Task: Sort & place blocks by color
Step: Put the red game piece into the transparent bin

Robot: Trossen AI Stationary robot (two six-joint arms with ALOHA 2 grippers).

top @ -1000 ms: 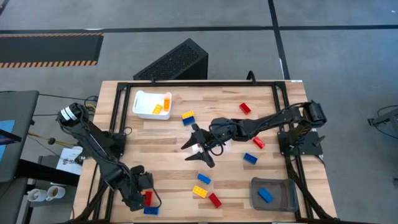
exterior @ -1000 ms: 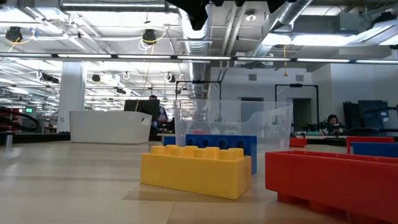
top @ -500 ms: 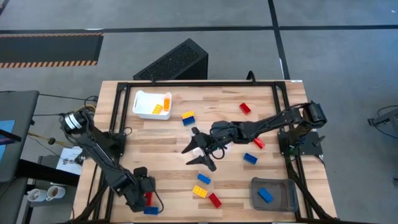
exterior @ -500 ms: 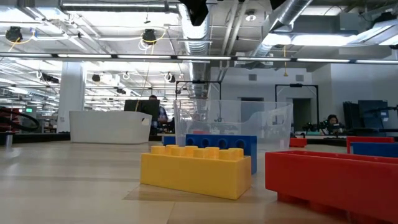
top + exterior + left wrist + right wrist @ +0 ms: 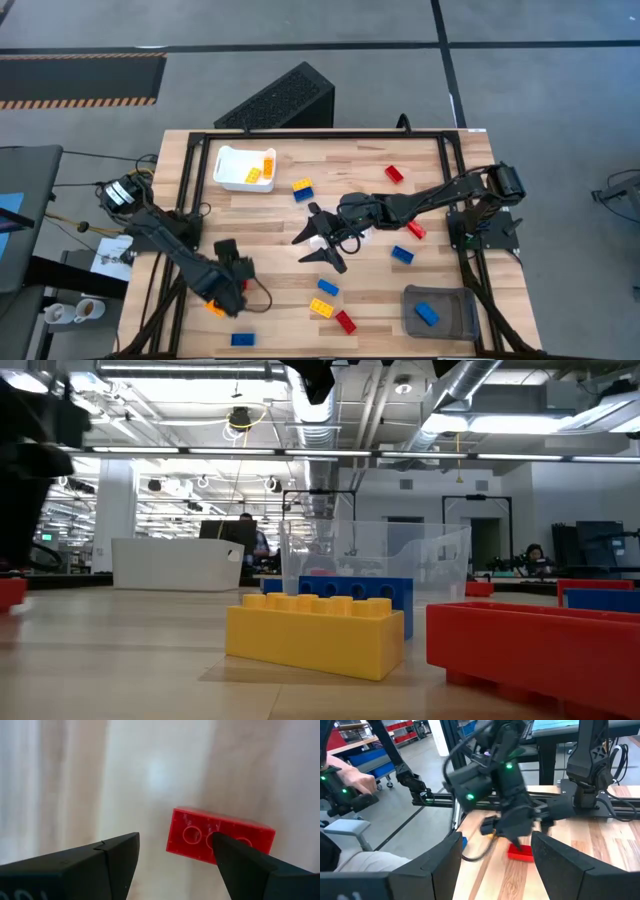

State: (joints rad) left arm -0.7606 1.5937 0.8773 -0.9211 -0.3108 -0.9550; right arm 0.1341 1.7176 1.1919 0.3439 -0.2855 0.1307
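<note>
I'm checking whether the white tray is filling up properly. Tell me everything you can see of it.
The white tray is a small, rounded-corner rectangular container, plastic by its look, sitting flat on the wooden table near the far left corner. It lies slightly askew to the table's edges. Inside, against one end wall, lie yellow-orange blocks; how many cannot be told, and the rest of its floor is bare. No claw touches it. In the low view it shows as a low white box in the distance.
</note>
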